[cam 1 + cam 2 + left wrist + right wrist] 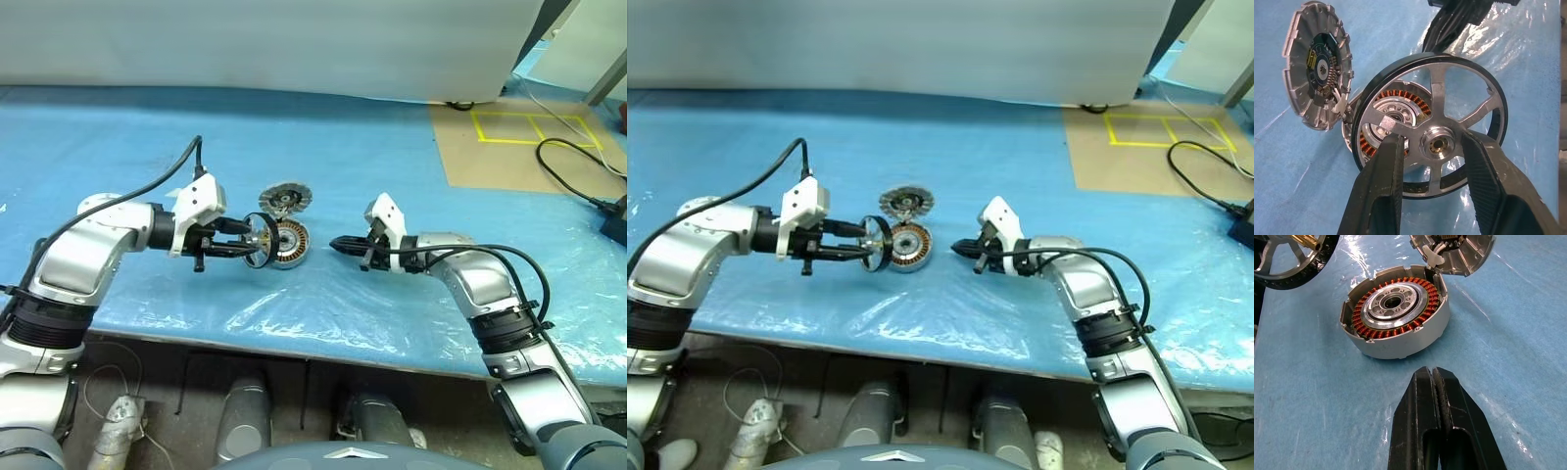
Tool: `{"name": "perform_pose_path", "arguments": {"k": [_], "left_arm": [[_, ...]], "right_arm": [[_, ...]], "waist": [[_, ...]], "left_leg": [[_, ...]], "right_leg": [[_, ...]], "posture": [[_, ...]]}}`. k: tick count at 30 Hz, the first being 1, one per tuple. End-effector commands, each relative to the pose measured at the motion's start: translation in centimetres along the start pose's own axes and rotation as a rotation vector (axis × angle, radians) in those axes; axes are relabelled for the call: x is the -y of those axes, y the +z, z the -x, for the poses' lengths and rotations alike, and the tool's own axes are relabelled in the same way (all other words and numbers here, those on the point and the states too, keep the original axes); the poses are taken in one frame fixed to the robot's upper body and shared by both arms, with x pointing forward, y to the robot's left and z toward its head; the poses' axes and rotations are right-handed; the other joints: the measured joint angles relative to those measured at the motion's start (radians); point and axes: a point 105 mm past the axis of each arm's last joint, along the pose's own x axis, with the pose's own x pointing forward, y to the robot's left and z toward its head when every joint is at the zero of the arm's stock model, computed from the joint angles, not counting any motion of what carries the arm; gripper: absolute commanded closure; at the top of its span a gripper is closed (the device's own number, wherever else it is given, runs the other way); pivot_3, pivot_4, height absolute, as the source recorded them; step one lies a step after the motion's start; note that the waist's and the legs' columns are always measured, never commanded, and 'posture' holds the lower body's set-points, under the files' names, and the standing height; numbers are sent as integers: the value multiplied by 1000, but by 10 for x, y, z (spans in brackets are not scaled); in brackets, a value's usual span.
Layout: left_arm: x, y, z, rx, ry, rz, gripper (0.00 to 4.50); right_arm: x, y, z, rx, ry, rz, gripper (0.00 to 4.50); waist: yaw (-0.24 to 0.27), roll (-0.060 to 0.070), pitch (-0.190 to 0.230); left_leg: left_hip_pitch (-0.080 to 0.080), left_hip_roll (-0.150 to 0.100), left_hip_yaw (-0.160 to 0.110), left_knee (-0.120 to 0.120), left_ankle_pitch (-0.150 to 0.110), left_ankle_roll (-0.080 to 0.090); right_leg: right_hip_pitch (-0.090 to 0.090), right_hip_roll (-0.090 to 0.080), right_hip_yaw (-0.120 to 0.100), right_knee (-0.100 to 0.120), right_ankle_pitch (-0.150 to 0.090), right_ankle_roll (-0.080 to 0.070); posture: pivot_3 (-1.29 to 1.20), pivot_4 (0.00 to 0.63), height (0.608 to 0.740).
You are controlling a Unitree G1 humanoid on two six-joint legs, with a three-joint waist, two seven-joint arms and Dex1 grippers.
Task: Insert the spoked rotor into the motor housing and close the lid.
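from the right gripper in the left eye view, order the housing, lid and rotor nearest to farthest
1. housing, on the sheet just to the right gripper's left
2. rotor, beyond the housing's far side, held in the left gripper
3. lid, propped open behind the housing

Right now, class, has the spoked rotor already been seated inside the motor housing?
No: the left gripper holds the spoked rotor in the air, and the motor housing shows bare copper windings.
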Motion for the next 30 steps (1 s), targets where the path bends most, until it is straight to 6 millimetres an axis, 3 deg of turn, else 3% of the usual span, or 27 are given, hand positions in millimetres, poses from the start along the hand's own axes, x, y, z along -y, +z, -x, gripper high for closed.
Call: {"name": "perform_pose_path", "arguments": {"k": [1, 5, 9, 21, 30], "left_arm": [[-9, 7, -1, -6, 15, -28, 3066], [-20, 3, -6, -66, 13, -29, 3066], [-30, 13, -17, -59, 1, -34, 3066], [-31, 7, -33, -101, -80, -39, 3066], [-31, 14, -47, -103, -113, -68, 3066]], "right_arm": [[-4, 2, 1, 9, 15, 36, 4500], [-3, -5, 0, -6, 9, 40, 4500], [-7, -7, -3, -9, 11, 46, 4500], [-11, -4, -1, -7, -23, 39, 4500], [-17, -4, 0, -15, -31, 39, 4500]], "waist": [[0, 0, 0], [0, 0, 0], [2, 0, 0], [1, 0, 0], [3, 0, 0]], "left_leg": [[0, 0, 0, 0, 0, 0], [0, 0, 0, 0, 0, 0], [0, 0, 0, 0, 0, 0], [-1, 0, -1, 0, 0, 0], [-1, 0, -1, 0, 0, 0]], "right_leg": [[0, 0, 0, 0, 0, 0], [0, 0, 0, 0, 0, 0], [0, 0, 0, 0, 0, 0], [0, 0, 0, 0, 2, 4], [0, 0, 0, 0, 2, 4]], "posture": [[0, 150, 740], [0, 150, 740], [0, 150, 740], [0, 150, 740], [0, 150, 740]]}}
